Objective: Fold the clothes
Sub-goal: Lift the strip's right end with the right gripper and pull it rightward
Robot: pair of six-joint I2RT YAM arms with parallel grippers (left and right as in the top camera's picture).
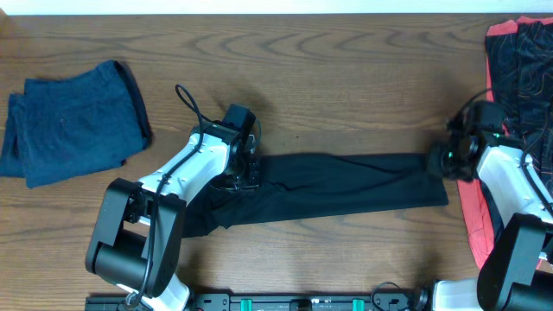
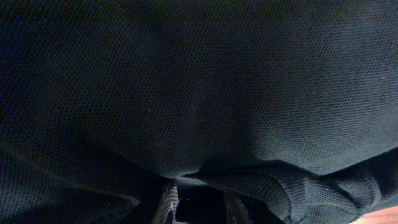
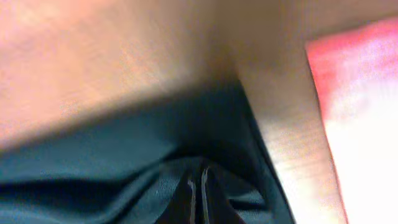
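Two neighbours | blue clothes (image 1: 69,125) left — red cloth (image 1: 518,52) beside black garment (image 1: 346,181)

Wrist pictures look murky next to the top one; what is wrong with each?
Left wrist: the lens sits almost against the black garment, so the frame is dark, though the weave shows sharply. Right wrist: soft and smeared throughout, with the red cloth washed out to pink-white. Overhead: evenly lit and sharp.
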